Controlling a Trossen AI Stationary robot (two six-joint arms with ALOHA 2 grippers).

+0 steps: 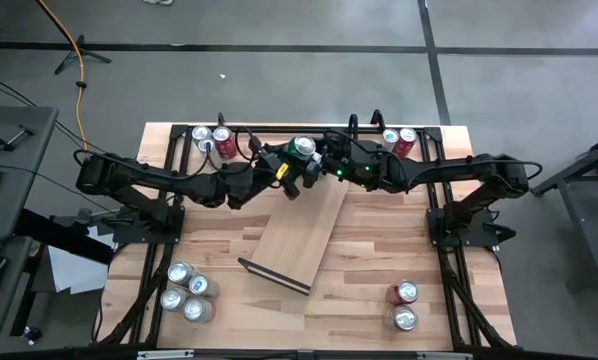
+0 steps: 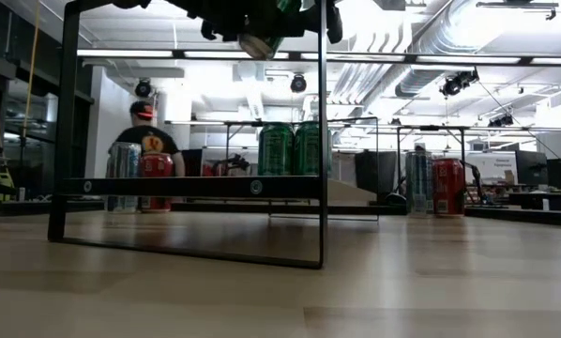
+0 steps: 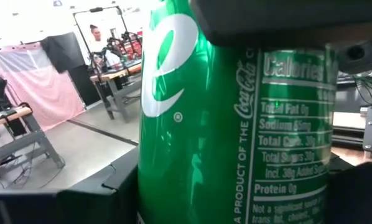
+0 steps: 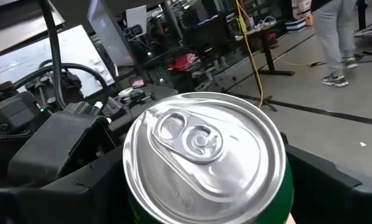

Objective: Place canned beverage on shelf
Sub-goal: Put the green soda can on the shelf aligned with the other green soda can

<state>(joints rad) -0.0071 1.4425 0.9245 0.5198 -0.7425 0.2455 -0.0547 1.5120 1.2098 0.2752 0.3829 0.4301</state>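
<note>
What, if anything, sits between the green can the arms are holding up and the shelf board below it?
Two green cans. The green can hangs between the left gripper and right gripper, above the far end of the shelf. The board's top looks bare in the high view; the low view shows two green cans standing on the shelf.

Bright ceiling strip lights (image 2: 135, 53) wash out the low view's background, silhouetting the dark metal frame (image 2: 323, 141), while glare streaks the shiny green aluminium can (image 3: 236, 124), blurred close up.
</note>
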